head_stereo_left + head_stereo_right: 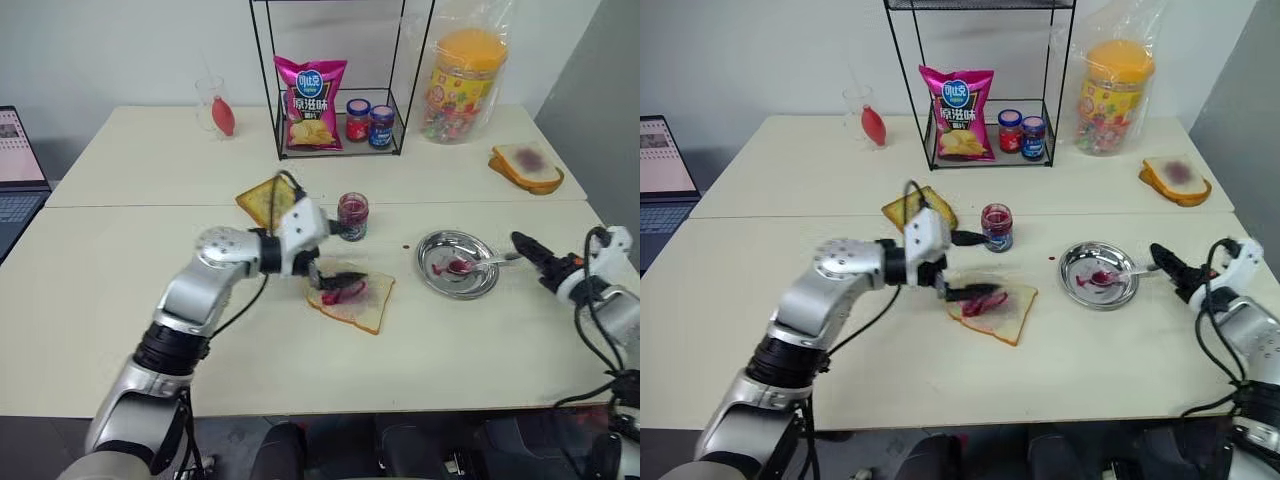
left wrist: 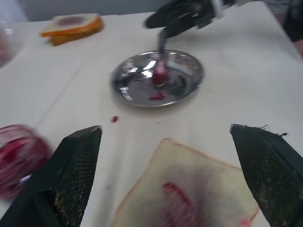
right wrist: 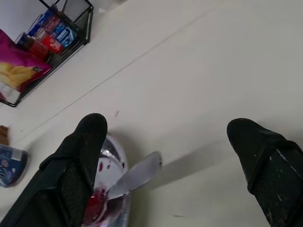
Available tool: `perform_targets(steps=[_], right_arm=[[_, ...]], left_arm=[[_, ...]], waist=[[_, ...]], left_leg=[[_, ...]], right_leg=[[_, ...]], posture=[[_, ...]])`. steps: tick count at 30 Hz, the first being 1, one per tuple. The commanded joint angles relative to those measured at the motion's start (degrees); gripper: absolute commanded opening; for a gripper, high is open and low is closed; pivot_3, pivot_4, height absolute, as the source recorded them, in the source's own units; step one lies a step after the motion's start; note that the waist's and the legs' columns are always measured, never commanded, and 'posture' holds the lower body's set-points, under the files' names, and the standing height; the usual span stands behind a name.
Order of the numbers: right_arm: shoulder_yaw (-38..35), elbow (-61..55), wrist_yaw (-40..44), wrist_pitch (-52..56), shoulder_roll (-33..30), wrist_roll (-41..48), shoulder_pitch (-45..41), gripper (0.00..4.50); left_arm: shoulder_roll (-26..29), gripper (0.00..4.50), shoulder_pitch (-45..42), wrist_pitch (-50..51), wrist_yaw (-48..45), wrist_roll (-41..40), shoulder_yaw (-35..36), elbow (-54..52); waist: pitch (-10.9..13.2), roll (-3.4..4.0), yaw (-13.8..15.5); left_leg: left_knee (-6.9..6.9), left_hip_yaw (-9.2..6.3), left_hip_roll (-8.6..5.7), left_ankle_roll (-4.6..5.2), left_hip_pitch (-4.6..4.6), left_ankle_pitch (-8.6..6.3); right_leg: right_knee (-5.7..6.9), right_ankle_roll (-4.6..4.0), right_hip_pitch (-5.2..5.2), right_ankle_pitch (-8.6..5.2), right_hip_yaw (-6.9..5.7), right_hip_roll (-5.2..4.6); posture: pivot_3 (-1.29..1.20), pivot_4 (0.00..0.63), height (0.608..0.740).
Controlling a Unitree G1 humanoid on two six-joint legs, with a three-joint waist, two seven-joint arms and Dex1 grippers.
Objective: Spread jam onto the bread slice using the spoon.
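Jam-smeared spoon (image 3: 128, 182) rests in the steel plate (image 1: 440, 278) just ahead of the right gripper's (image 3: 175, 156) parted jaws, apparently set down, while the left gripper's (image 2: 165, 184) wide-apart jaws flank the bread slice (image 2: 189, 198).

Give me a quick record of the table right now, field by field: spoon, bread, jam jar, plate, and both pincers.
spoon: lying in the steel plate, bowl smeared with jam, handle resting over the rim toward the right pincer
steel plate: on the table, right of the bread slice, jam smears inside
bread slice: flat on the table, purple jam smear in its middle
jam: jar upright, behind the bread slice
left pincer: open, over the bread slice, holding nothing
right pincer: open, just beyond the spoon's handle, holding nothing
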Motion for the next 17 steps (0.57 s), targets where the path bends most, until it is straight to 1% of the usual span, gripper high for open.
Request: perform_targets(steps=[1, 4, 7, 9, 10, 14, 17], right_arm=[[2.3, -7.0, 4.0, 0.0, -8.3, -4.6, 2.8, 4.49], [3.3, -11.6, 8.6, 0.3, -12.0, -4.4, 5.0, 4.49], [4.5, -19.2, 16.5, 2.4, -16.8, -1.7, 7.7, 4.49], [5.4, -23.1, 21.7, 2.8, -19.5, -0.6, 9.7, 4.49], [5.7, -24.8, 24.5, 2.6, -20.8, -0.3, 11.0, 4.49], [6.1, -27.2, 31.3, 1.4, -24.4, -1.3, 14.5, 4.49], [5.5, -25.0, 31.7, 1.1, -24.4, -2.1, 14.3, 4.49]], left_arm=[[5.4, 4.50, 1.2, 4.7, -0.5, -4.3, 7.7, -2.7], [10.1, 4.50, 3.3, 9.2, -0.1, -6.2, 12.1, -2.2], [17.1, 4.50, 7.1, 11.8, -1.2, -6.4, 17.0, -1.2], [20.3, 4.50, 9.4, 12.5, -2.1, -7.0, 18.9, -1.0], [21.4, 4.50, 10.3, 12.7, -2.4, -7.4, 19.8, -0.8], [23.4, 4.50, 13.8, 13.0, -2.8, -8.2, 22.1, -0.6], [23.6, 4.50, 16.3, 13.2, -2.4, -9.0, 23.6, -1.2]], waist=[[0.0, 0.01, -0.1], [0.0, 0.01, -0.2], [0.0, 0.02, -0.2], [0.0, 0.02, -0.2], [0.0, 0.01, -0.1], [0.0, -0.06, 0.9], [0.1, -0.14, 1.2]], left_leg=[[-0.01, 0.00, 0.00, 0.00, 0.01, 0.00], [0.00, -0.01, 0.03, 0.00, 0.06, 0.00], [0.04, -0.04, 0.03, 0.00, 0.05, 0.00], [0.01, -0.02, 0.05, 0.00, 0.07, 0.00], [0.01, -0.03, 0.05, 0.00, 0.06, 0.00], [0.08, -0.05, 0.02, 0.00, 0.05, 0.00], [0.08, 0.01, -0.01, 0.00, 0.04, 0.00]], right_leg=[[0.00, 0.01, 0.00, 0.00, 0.00, 0.00], [0.01, 0.01, 0.02, -0.01, -0.02, 0.02], [0.05, 0.01, 0.02, -0.01, -0.05, 0.02], [0.04, 0.01, 0.00, -0.01, -0.02, 0.03], [0.02, 0.00, 0.00, -0.01, -0.03, 0.02], [-0.05, 0.01, 0.08, -0.01, -0.14, -0.05], [-0.07, 0.01, 0.06, -0.02, -0.10, -0.11]], posture=[[0.00, 0.150, 0.740], [0.00, 0.150, 0.740], [0.00, 0.150, 0.740], [0.00, 0.150, 0.740], [0.00, 0.150, 0.740], [0.00, 0.150, 0.740], [0.00, 0.150, 0.740]])
